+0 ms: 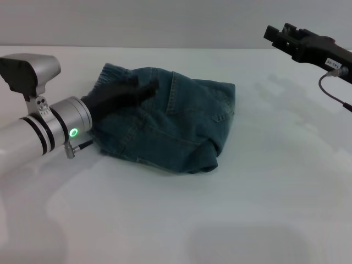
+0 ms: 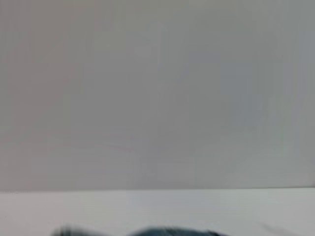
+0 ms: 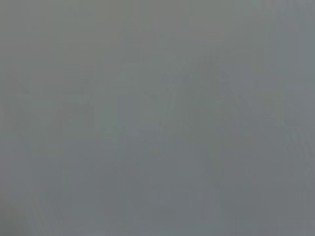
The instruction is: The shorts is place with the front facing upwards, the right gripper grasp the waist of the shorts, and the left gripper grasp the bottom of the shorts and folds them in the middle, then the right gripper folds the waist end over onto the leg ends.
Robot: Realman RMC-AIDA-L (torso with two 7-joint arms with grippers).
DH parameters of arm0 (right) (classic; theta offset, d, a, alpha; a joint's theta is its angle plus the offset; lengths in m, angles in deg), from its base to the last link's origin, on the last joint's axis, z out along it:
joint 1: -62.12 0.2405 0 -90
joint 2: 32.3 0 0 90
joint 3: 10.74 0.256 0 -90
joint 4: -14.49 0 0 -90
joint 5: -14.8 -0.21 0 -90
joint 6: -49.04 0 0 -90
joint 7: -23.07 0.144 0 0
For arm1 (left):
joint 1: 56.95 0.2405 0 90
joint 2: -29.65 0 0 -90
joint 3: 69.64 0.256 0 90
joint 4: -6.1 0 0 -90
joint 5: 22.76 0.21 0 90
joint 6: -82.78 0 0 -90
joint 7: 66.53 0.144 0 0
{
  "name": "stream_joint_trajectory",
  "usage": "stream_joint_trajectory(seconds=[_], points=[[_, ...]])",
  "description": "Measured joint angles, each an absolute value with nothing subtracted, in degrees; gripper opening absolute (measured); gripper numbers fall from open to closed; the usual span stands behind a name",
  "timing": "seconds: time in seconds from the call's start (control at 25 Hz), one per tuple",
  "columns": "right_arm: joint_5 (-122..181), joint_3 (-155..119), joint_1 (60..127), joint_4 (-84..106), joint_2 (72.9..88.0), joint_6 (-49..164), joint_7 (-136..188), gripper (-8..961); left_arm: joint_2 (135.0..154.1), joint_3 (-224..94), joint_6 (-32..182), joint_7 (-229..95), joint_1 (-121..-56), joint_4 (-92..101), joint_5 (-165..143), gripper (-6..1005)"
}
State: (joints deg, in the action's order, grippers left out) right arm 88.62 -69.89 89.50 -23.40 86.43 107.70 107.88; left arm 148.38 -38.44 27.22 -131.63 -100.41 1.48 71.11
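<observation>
White table (image 1: 264, 220) bears folded shorts (image 1: 176, 126); left hand (image 1: 144, 87) lies over them, grip unclear.

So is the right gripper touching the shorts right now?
Apart. The head view shows the right gripper raised far from the shorts, with bare table between.

Shorts (image 1: 170, 129): blue-green denim, folded into a rumpled bundle, lying left of centre on the white table (image 1: 264, 209). Gathered waist (image 1: 107, 74) at far left edge. Stitched pocket seams face up; a rolled fold of cloth at the near right corner.
</observation>
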Motion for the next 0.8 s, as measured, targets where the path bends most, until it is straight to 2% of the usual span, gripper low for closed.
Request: stream_joint_trajectory(seconds=[0.44,0.8], points=[[88.6,-69.9,89.3,-23.0,86.51,113.5,106.6,566,148.40,-49.1,34.2,-114.8,-101.0,2.4,71.1,632],[93.7,-70.7,90.5,-22.9,86.19,128.8,104.5,567,147.83,-56.7,31.6,-113.7,-99.4,0.7,71.1,632]])
